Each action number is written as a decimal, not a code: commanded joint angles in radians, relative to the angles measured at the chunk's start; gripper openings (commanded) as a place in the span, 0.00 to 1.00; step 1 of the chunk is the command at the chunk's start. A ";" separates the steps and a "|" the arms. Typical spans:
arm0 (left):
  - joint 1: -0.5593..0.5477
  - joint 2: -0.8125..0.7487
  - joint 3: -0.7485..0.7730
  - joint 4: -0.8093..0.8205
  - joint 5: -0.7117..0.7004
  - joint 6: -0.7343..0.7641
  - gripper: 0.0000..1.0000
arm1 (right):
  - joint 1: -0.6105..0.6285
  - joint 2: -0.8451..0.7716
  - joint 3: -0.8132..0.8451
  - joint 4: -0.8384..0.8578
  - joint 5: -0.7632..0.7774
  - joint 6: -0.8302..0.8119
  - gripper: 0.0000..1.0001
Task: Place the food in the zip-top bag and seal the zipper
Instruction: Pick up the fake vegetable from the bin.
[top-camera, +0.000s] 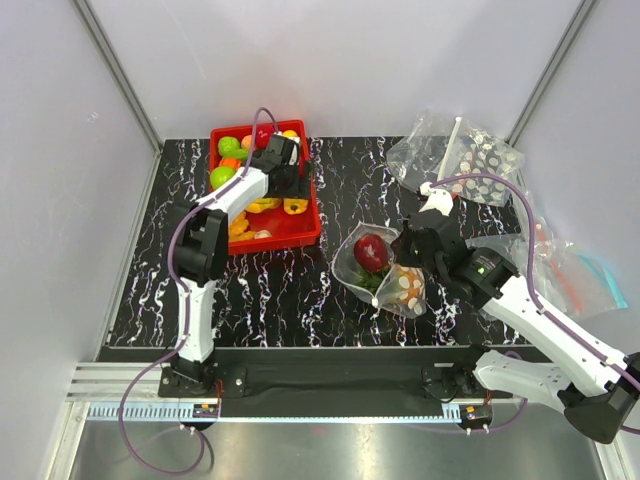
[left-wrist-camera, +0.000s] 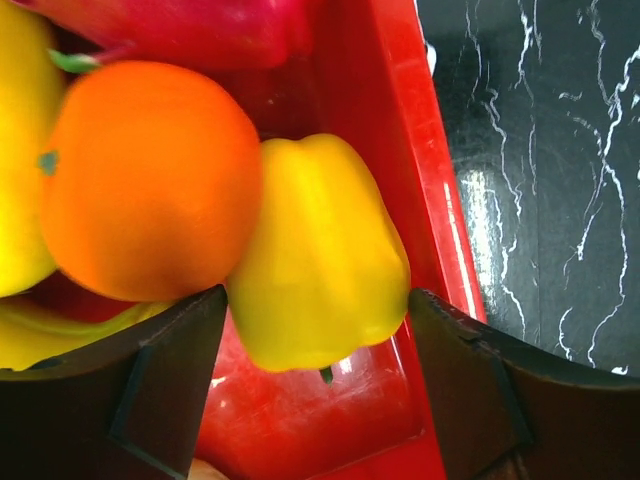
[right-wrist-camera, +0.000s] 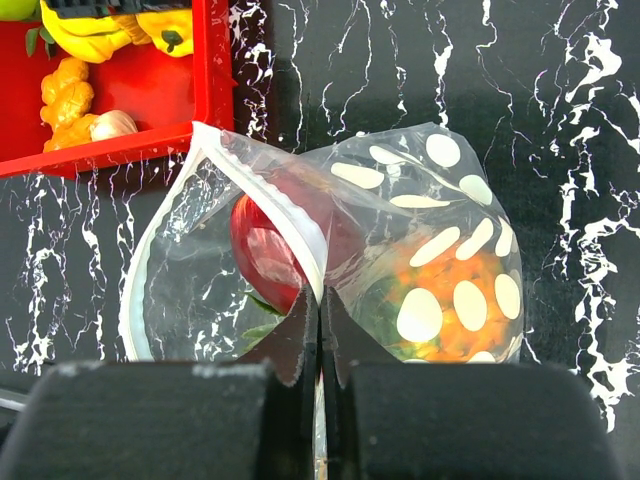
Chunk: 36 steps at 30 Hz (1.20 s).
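My left gripper (top-camera: 289, 188) hangs over the red tray (top-camera: 300, 232), jaws wide open. In the left wrist view its fingers (left-wrist-camera: 160, 390) flank a yellow bell pepper (left-wrist-camera: 320, 255) lying in the tray beside an orange (left-wrist-camera: 150, 180). The white-dotted zip-top bag (top-camera: 392, 272) lies open on the table. It holds a red fruit (right-wrist-camera: 268, 250) and the orange pineapple (right-wrist-camera: 450, 305). My right gripper (right-wrist-camera: 320, 305) is shut on the bag's pale zipper rim (right-wrist-camera: 290, 215) and holds the mouth up; it also shows from above (top-camera: 413, 247).
The tray (right-wrist-camera: 210, 70) holds several more toy foods, including green fruits (top-camera: 224, 160) and ginger (right-wrist-camera: 65, 100). Spare dotted bags (top-camera: 470, 155) lie at the back right, and plain clear bags (top-camera: 575, 270) at the right edge. Grey walls enclose the black marbled table (top-camera: 270, 290).
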 joint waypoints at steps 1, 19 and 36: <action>-0.001 0.025 0.004 0.024 0.029 -0.003 0.82 | -0.005 0.002 0.000 0.038 -0.007 0.013 0.00; -0.007 -0.256 -0.229 0.134 0.040 -0.026 0.58 | -0.005 -0.019 -0.005 0.015 0.000 0.013 0.00; -0.349 -0.914 -0.562 0.265 0.237 -0.162 0.59 | -0.005 -0.005 0.023 -0.002 0.000 -0.008 0.00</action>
